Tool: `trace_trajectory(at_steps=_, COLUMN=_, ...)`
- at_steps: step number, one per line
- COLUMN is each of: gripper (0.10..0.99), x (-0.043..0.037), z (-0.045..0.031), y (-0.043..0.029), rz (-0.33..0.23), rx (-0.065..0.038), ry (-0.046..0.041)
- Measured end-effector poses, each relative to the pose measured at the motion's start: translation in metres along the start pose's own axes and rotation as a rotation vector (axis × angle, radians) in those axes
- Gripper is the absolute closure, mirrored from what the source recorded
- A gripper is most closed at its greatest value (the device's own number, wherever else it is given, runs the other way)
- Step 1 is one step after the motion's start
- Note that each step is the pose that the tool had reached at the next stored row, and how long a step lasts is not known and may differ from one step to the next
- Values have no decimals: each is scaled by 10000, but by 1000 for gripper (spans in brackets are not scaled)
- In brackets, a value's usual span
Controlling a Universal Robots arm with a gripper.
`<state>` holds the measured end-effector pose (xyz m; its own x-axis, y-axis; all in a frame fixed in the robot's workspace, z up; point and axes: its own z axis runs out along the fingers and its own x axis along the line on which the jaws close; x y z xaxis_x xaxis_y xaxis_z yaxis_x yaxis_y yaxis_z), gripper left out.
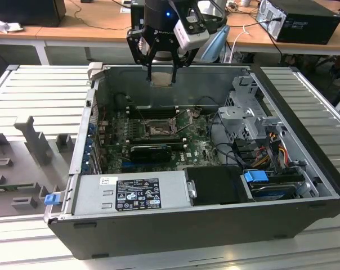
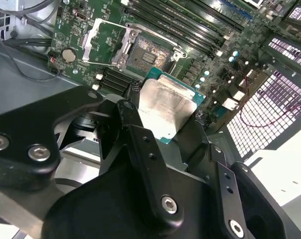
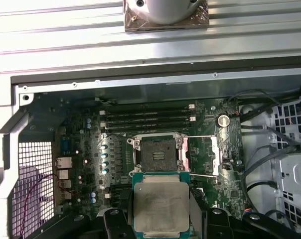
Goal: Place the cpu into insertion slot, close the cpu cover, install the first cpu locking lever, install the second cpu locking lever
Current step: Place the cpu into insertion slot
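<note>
Above the far side of the open computer case point(image 1: 215, 228), tool point(image 1: 161, 74) pinches the cpu point(image 3: 160, 209) by two opposite edges, well clear of the board. Insertion slot point(image 3: 157, 153) lies uncovered; cpu cover point(image 2: 90, 39) stands swung open beside it.

One cpu point(image 3: 161, 208), one insertion slot point(image 3: 157, 153), one cpu cover point(image 3: 216, 157).

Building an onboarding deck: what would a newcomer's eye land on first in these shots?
First, the black gripper hanging above the open computer case, shut on the cpu, whose pale metal face stands out in both wrist views. Next, the insertion slot in the middle of the green circuit board, empty, with the cpu not yet in it.
</note>
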<state>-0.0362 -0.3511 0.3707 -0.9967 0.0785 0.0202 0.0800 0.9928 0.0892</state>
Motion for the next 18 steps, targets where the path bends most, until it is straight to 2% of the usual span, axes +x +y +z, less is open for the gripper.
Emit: trace_trajectory(at_steps=18, gripper=545, x=0, z=0, y=0, rz=771, rx=-16, ry=-68)
